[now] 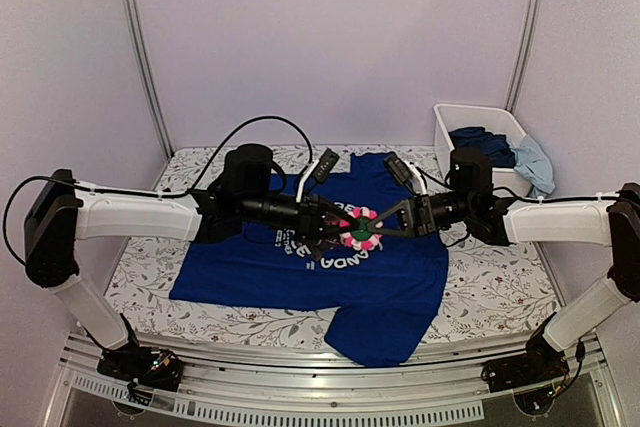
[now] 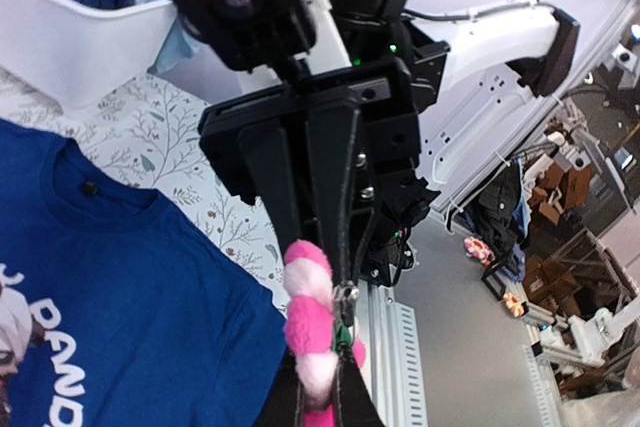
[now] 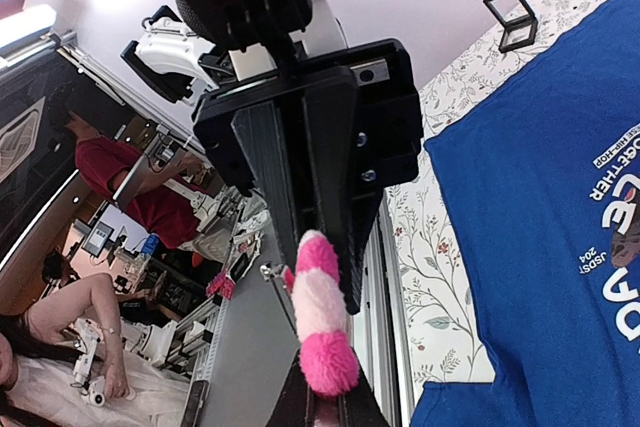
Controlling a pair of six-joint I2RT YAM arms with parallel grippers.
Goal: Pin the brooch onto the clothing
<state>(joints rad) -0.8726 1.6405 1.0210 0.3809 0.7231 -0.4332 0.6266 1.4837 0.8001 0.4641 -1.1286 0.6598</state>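
Left gripper (image 1: 338,232) from 9 o'clock and right gripper (image 1: 382,229) from 3 o'clock both clamp the brooch (image 1: 360,228) over the clothing (image 1: 400,287).

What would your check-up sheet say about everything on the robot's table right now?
Surface: table covered with a flowery cloth.
Job's things: blue T-shirt spread out, print up; brooch held over the print, no pinning visible.
Clutter: white bin at the back right holding bunched clothes; small dark square tray on the cloth beside the shirt.
Grippers: left gripper and right gripper both closed on the brooch from opposite sides.
Cables: black cable arcs above the table's back; nothing seen snagged.
Surroundings: plain lilac walls; a person in red beyond the table.
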